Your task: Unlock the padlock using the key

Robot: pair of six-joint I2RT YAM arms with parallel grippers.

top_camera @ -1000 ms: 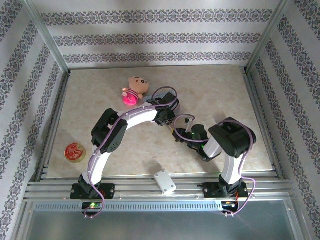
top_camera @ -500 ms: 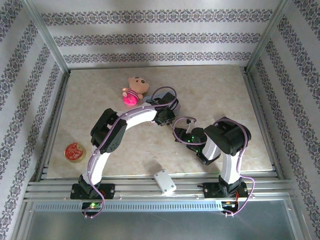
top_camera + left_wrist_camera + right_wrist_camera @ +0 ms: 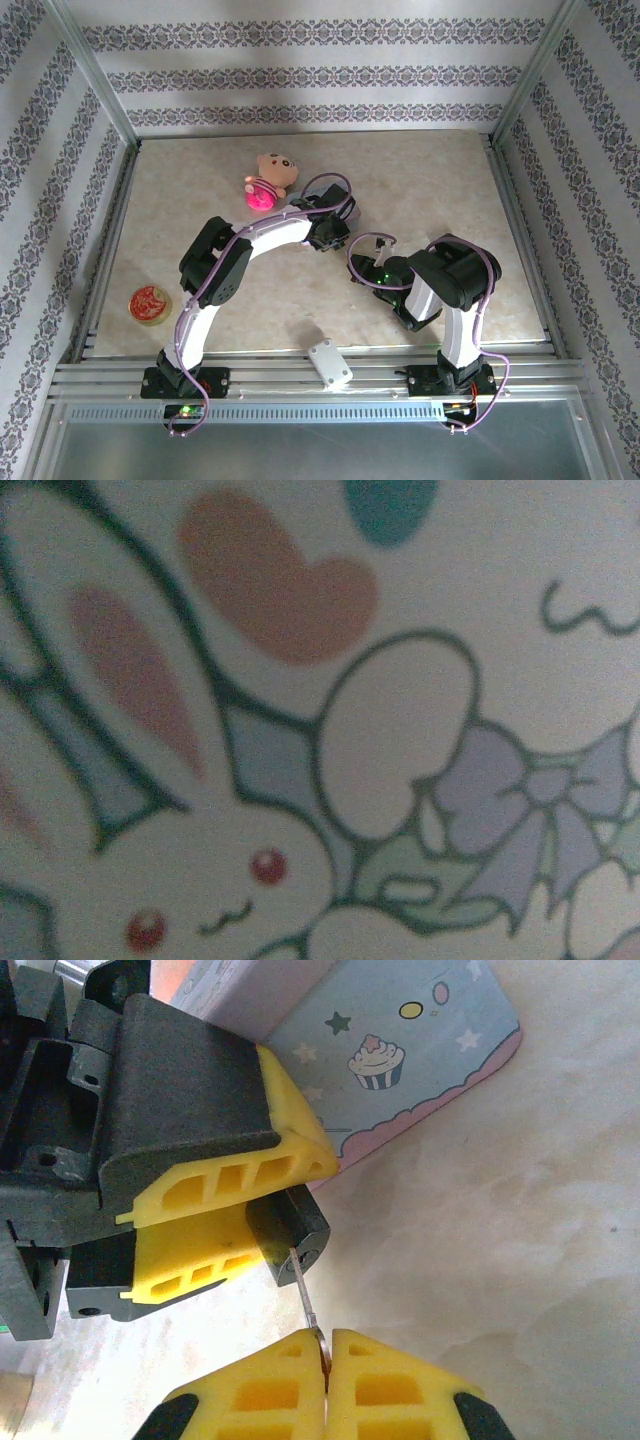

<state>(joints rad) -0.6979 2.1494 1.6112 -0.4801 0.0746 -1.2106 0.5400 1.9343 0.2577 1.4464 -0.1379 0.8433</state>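
Two grips: left fingers (image 3: 290,1130) clamped round padlock (image 3: 295,1232), right fingers (image 3: 390,1372) pinching key (image 3: 303,1290).

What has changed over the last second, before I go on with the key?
The right arm swung slightly left, easing the right end effector and key toward the padlock held by the left end effector. Nothing gripped or released. Left arm, plush toy, red disc and white box stayed put.

Right wrist view: the padlock (image 3: 300,1235) is mostly covered by the left claw's (image 3: 290,1210) yellow fingers (image 3: 220,1180); the key's (image 3: 304,1293) head is buried between the right claw's (image 3: 326,1345) pads. Left wrist view: the tin's (image 3: 400,730) cartoon print is blurred.
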